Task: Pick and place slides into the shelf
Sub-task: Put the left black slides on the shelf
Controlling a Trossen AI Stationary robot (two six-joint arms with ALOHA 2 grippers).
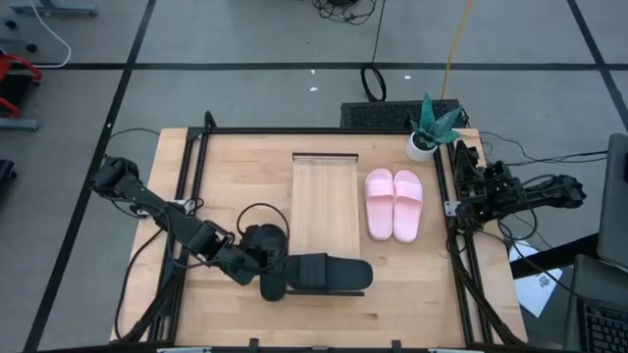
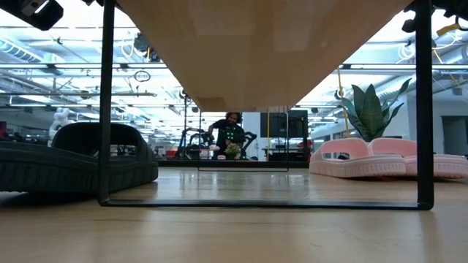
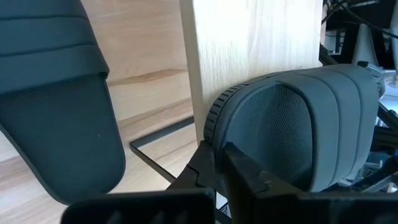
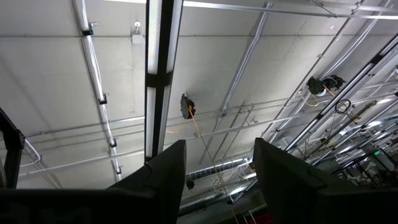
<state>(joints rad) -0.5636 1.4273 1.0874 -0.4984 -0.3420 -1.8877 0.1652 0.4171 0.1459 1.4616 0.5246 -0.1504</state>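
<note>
Matte black slide sandal (image 1: 329,273) sits on top of the shelf's near end, left fingers (image 1: 257,257) pinched on it; lift clear of the light-wood shelf (image 1: 325,203) frame. Right fingers (image 4: 217,168) part open.

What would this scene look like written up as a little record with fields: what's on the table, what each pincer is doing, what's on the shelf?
Shelf: long light-wood plank shelf with thin dark frame, mid-table, one black slide on top
Pink slides: pale pink pair, side by side on the table right of the shelf
Black slides: matte black pair at the shelf's near end
Left pincer: shut on one black slide's edge
Right pincer: open, parked at the table's right edge, pointing at the ceiling
Extra: potted green plant, far right corner
</note>
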